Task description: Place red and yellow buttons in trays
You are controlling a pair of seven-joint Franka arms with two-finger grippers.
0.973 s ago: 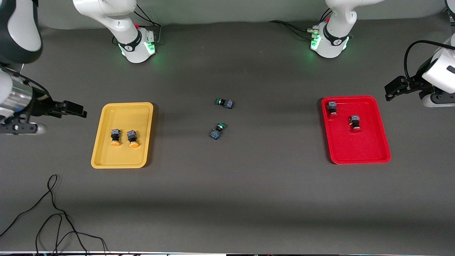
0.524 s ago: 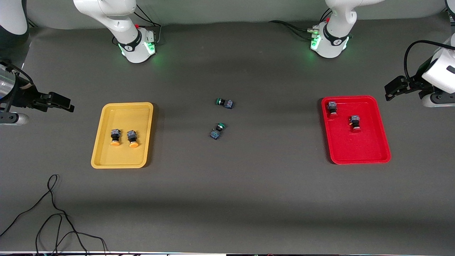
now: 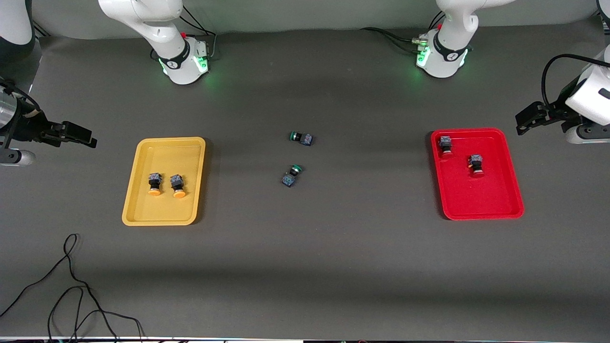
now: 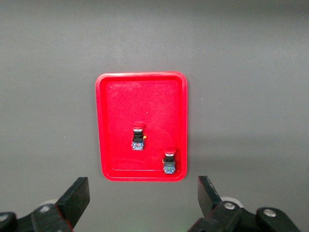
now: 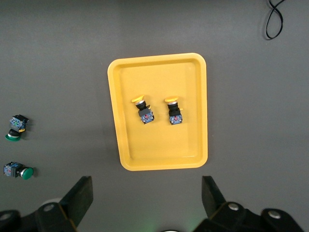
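Note:
Two yellow-capped buttons [image 3: 153, 184] [image 3: 177, 185] lie side by side in the yellow tray [image 3: 162, 209]. Two red-capped buttons [image 3: 446, 144] [image 3: 475, 164] lie in the red tray [image 3: 481, 200]. My right gripper [image 3: 78, 135] is open and empty, over the table beside the yellow tray, toward the right arm's end. Its wrist view shows the yellow tray [image 5: 159, 145] with both buttons [image 5: 144, 109] [image 5: 174, 111]. My left gripper [image 3: 529, 119] is open and empty, over the table beside the red tray. Its wrist view shows the red tray [image 4: 120, 121] with both buttons [image 4: 138, 137] [image 4: 169, 162].
Two green-capped switches [image 3: 301, 138] [image 3: 291, 175] lie on the dark mat midway between the trays. A black cable [image 3: 71, 286] loops near the table's front edge at the right arm's end. The arm bases [image 3: 183, 62] [image 3: 441, 57] stand along the table's back.
My right gripper has drawn away from the yellow tray toward the right arm's end of the table. The left arm, the buttons and the trays have not moved.

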